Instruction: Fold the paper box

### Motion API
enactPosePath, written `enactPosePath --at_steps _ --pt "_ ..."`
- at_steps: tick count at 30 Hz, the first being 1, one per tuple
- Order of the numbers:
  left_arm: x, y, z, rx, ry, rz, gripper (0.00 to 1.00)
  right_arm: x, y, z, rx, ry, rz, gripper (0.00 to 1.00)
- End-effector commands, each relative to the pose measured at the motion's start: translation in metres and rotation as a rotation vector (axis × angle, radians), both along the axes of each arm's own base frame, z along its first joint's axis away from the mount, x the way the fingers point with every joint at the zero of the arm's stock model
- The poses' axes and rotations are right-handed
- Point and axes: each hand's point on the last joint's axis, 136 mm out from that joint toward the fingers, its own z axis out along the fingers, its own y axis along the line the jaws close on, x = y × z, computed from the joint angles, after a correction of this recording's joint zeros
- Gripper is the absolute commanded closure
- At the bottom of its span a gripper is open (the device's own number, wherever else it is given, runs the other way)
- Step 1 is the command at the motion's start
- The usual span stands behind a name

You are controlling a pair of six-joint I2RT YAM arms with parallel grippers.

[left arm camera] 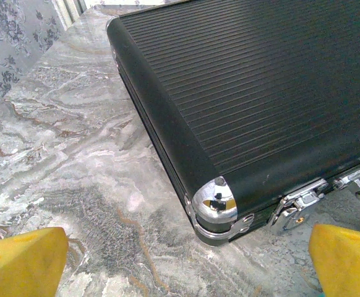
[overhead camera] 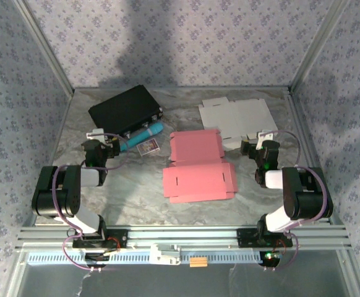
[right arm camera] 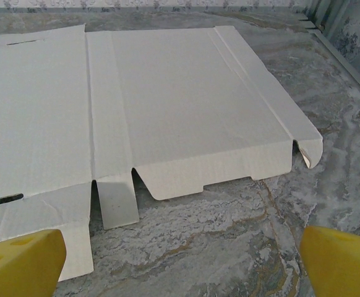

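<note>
Pink paper box [overhead camera: 198, 173] lies flat at mid-table [overhead camera: 137, 192] in the top view, btwn the 2 arms and touching neither. White paper box [overhead camera: 235, 117], also unfolded, sits behind it toward the far R. Black case [overhead camera: 125, 108] is at far L, w/ a teal tube [overhead camera: 140, 136] and a small card [overhead camera: 149, 147] just in front of it. L arm [overhead camera: 59, 189] has its wrist aimed at the case. R arm [overhead camera: 300, 195] has its wrist aimed at the white box's near edge.

L wrist view: ribbed black case rests on the marble table, w/ a chrome corner cap [left arm camera: 216, 201] and a latch [left arm camera: 297, 204] on the near side. L fingers [left arm camera: 22, 260] are yellow, 1 at each lower corner — wide apart, nothing btwn them, tips short of the case.

R wrist view: white box lies flat on the table, creases visible, w/ a small tab [right arm camera: 117, 201] sticking out of its near edge. R fingers [right arm camera: 19, 263] are yellow and wide apart, gripping nothing. The L-hand 1 sits by the sheet's near corner — can't tell if it touches.
</note>
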Motion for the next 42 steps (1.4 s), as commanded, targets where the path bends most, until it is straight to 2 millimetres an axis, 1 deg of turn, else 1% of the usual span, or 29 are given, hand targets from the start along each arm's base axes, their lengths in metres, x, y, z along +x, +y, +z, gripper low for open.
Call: enactPosePath --at_steps 1,3,6,8,11,15,17,20,22,23,24,25,26,27,28,29,30,31,32,33,35,37,39,42 --pt "-0.007 -0.001 0.023 0.028 -0.078 0.019 0.00 -0.006 -0.003 0.020 -0.041 -0.066 -0.026 0.01" --pt "-0.015 0.001 0.034 0.051 -0.110 0.045 0.00 -0.011 -0.006 0.031 -0.052 -0.085 -0.054 0.01" --pt "-0.023 0.002 0.057 0.077 -0.143 0.078 0.00 -0.020 -0.009 0.047 -0.074 -0.123 -0.096 0.01" --pt "-0.028 0.004 0.074 0.074 -0.176 0.106 0.00 -0.023 -0.012 0.062 -0.085 -0.152 -0.126 0.01" --pt "-0.034 0.010 0.100 0.065 -0.215 0.165 0.00 -0.023 -0.013 0.093 -0.092 -0.216 -0.161 0.01" --pt "-0.042 0.016 0.141 0.052 -0.290 0.225 0.00 -0.019 -0.016 0.141 -0.088 -0.307 -0.200 0.01" --pt "-0.044 0.014 0.163 0.041 -0.326 0.225 0.00 -0.017 -0.014 0.163 -0.078 -0.344 -0.198 0.01" --pt "-0.048 0.008 0.195 0.040 -0.369 0.212 0.00 -0.016 -0.006 0.199 -0.094 -0.398 -0.188 0.01" --pt "-0.052 0.001 0.226 0.045 -0.397 0.210 0.00 -0.018 0.002 0.237 -0.096 -0.430 -0.185 0.01" --pt "-0.055 0.001 0.237 0.023 -0.396 0.231 0.00 -0.021 0.004 0.256 -0.077 -0.451 -0.191 0.01" --pt "-0.058 -0.001 0.249 -0.057 -0.365 0.245 0.00 -0.024 0.002 0.272 -0.012 -0.448 -0.225 0.01" --pt "-0.060 -0.010 0.251 -0.133 -0.265 0.192 0.00 -0.029 -0.002 0.278 0.122 -0.383 -0.277 0.01" --pt "-0.063 -0.015 0.251 -0.234 -0.196 0.178 0.00 -0.034 -0.009 0.277 0.257 -0.301 -0.333 0.01" --pt "-0.069 -0.009 0.244 -0.355 -0.135 0.262 0.00 -0.045 -0.020 0.267 0.386 -0.183 -0.426 0.01" --pt "-0.071 -0.005 0.238 -0.472 -0.112 0.321 0.00 -0.065 -0.031 0.256 0.538 -0.084 -0.577 0.01" --pt "-0.064 -0.010 0.234 -0.560 -0.093 0.277 0.00 -0.075 -0.035 0.247 0.610 -0.017 -0.640 0.01" --pt "-0.055 -0.028 0.234 -0.648 -0.069 0.165 0.01 -0.068 -0.027 0.247 0.658 0.021 -0.563 0.01" --pt "-0.051 -0.040 0.232 -0.697 -0.030 0.123 0.06 -0.064 -0.017 0.248 0.690 0.043 -0.492 0.01" --pt "-0.049 -0.051 0.228 -0.718 0.014 0.102 0.11 -0.067 -0.016 0.249 0.686 0.049 -0.486 0.03" --pt "-0.048 -0.067 0.220 -0.718 0.081 0.074 0.15 -0.072 -0.010 0.245 0.703 0.085 -0.488 0.08" --pt "-0.052 -0.101 0.207 -0.674 0.202 -0.002 0.25 -0.082 0.009 0.223 0.730 0.237 -0.481 0.09" --pt "-0.062 -0.136 0.185 -0.649 0.328 -0.065 0.35 -0.098 0.033 0.194 0.699 0.440 -0.475 0.09" --pt "-0.076 -0.168 0.164 -0.628 0.428 -0.127 0.46 -0.116 0.051 0.165 0.665 0.611 -0.484 0.17" --pt "-0.097 -0.208 0.131 -0.591 0.542 -0.198 0.55 -0.137 0.086 0.126 0.695 0.766 -0.412 0.26"
